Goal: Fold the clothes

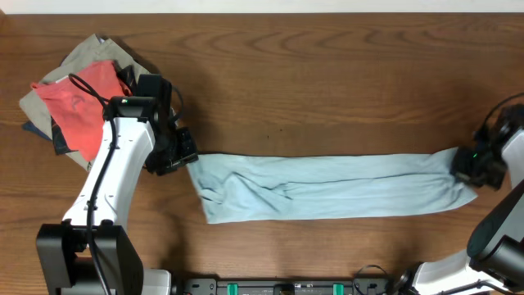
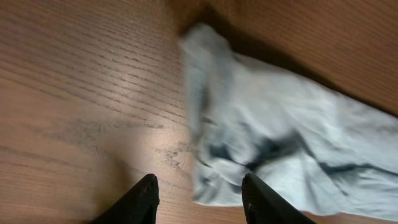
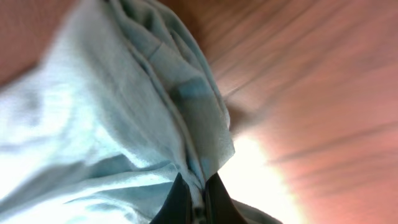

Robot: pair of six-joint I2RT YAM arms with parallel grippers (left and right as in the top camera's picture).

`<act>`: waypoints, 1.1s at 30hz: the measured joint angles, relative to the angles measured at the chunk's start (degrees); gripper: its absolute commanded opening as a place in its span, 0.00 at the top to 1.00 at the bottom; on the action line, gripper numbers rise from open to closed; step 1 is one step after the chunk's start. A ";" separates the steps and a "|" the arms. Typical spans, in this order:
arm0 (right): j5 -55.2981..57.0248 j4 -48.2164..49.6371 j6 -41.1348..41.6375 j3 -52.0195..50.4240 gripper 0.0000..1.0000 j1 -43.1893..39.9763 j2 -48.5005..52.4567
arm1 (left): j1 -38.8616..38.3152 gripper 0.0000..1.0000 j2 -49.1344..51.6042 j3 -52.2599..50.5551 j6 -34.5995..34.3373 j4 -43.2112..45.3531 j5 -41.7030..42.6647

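A light blue garment (image 1: 327,187) lies stretched out in a long strip across the front of the wooden table. My left gripper (image 1: 182,156) is open and empty at its left end; in the left wrist view the fingers (image 2: 199,199) straddle bare wood and the edge of the garment (image 2: 280,143). My right gripper (image 1: 468,168) is shut on the garment's right end; the right wrist view shows the cloth (image 3: 124,112) pinched between the fingers (image 3: 198,190).
A pile of other clothes (image 1: 78,94) sits at the far left of the table: a red piece on top of tan and dark ones. The left arm (image 1: 115,164) stands just in front of the pile.
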 measured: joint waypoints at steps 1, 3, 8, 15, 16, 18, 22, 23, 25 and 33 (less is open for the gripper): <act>0.31 -0.98 0.50 1.73 0.99 0.00 0.00 | 0.00 0.55 0.00 0.00 0.00 -0.02 0.00; 0.24 -2.69 1.03 4.48 0.99 0.13 0.00 | 0.00 0.54 0.00 0.00 0.00 -0.02 0.00; -0.24 -6.99 1.27 6.29 0.99 3.74 0.00 | 0.00 0.54 0.00 0.00 0.00 -0.04 0.02; -0.90 -13.29 1.64 6.29 0.99 15.74 0.00 | 0.00 0.48 0.00 0.00 0.20 -0.37 0.02; -0.92 -14.16 1.97 6.29 0.99 18.12 0.00 | 0.00 0.47 0.00 0.00 0.11 -0.39 0.02; -1.16 -15.34 2.69 6.29 0.99 20.68 0.00 | 0.00 0.46 0.00 0.00 0.09 -0.42 0.02; -2.71 -16.55 4.59 6.29 0.99 26.69 0.00 | 0.00 0.45 0.00 0.00 0.17 -0.42 0.02; -3.04 -16.68 4.96 6.29 0.99 27.78 0.00 | 0.00 0.45 0.00 0.00 0.17 -0.39 0.02; -3.87 -16.76 6.54 6.25 0.99 30.86 0.00 | 0.00 0.45 0.00 0.00 0.17 -0.39 0.02; -5.09 -14.47 12.94 4.15 0.99 40.06 0.00 | 0.00 0.44 0.00 0.00 0.17 -0.39 0.02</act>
